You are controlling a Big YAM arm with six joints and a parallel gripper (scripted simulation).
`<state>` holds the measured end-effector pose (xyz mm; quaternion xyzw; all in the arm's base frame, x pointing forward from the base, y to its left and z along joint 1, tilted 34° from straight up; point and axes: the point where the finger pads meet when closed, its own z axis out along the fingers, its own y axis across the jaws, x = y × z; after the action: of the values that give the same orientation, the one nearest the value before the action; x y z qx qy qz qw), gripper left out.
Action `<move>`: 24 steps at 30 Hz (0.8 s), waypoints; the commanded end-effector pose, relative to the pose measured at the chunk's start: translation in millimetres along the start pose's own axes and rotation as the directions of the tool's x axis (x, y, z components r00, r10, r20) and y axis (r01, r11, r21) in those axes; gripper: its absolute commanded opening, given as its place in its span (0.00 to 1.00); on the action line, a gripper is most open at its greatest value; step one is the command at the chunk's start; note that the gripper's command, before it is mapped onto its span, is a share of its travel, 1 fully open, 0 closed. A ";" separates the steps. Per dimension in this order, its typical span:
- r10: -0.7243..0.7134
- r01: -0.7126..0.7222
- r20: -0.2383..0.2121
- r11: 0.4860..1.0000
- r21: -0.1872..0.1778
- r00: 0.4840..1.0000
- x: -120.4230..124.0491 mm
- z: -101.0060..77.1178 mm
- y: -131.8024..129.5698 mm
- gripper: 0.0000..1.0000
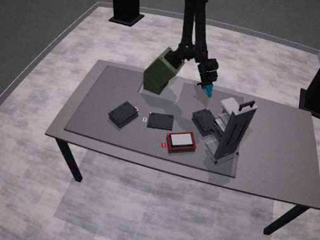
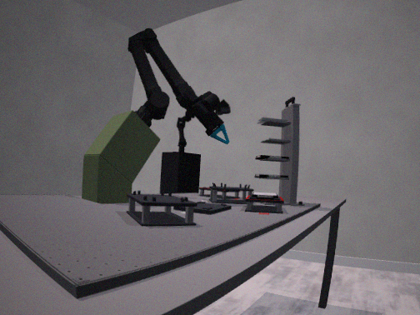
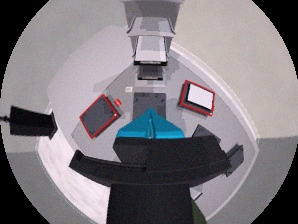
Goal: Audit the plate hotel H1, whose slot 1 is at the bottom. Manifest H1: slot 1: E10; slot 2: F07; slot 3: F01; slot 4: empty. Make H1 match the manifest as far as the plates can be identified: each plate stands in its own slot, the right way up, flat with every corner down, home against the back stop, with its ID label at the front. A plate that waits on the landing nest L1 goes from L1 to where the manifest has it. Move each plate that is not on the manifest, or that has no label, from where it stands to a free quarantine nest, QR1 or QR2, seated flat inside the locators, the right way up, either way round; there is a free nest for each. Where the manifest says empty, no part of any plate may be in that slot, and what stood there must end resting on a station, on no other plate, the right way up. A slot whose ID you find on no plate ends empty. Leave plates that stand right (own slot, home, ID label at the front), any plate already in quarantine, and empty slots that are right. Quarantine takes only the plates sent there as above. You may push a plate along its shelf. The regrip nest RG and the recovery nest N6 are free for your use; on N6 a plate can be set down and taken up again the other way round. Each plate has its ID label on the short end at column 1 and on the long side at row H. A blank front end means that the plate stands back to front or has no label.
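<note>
Above the table, behind the plate hotel | gripper is hanging in the air, teal fingers pressed together, gripping and touching nothing | plates are sitting on the hotel's shelves | a pale plate is lying in the red-framed nest near the table's front edge | open air is surrounding the tool.

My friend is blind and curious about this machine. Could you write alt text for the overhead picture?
A black robot arm on a green base holds its shut, empty blue-tipped gripper in the air behind a tall plate rack on a grey table. Dark nests lie left of the rack, and a red-rimmed one holds a pale plate.
</note>
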<state>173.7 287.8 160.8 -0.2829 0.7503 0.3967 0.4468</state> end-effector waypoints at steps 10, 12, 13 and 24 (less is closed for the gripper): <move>0.001 0.000 0.065 1.000 -0.003 0.998 -61.3 -27.9 7.8 1.00; -0.001 0.001 0.066 1.000 -0.004 0.998 -66.7 -33.6 8.3 1.00; -0.001 0.001 0.067 1.000 -0.004 0.998 -69.4 -36.4 8.5 1.00; -0.007 0.007 0.070 1.000 -0.003 0.998 -92.1 -61.7 10.5 1.00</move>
<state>173.9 250.6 213.9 -0.2716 0.7572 0.4003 0.4389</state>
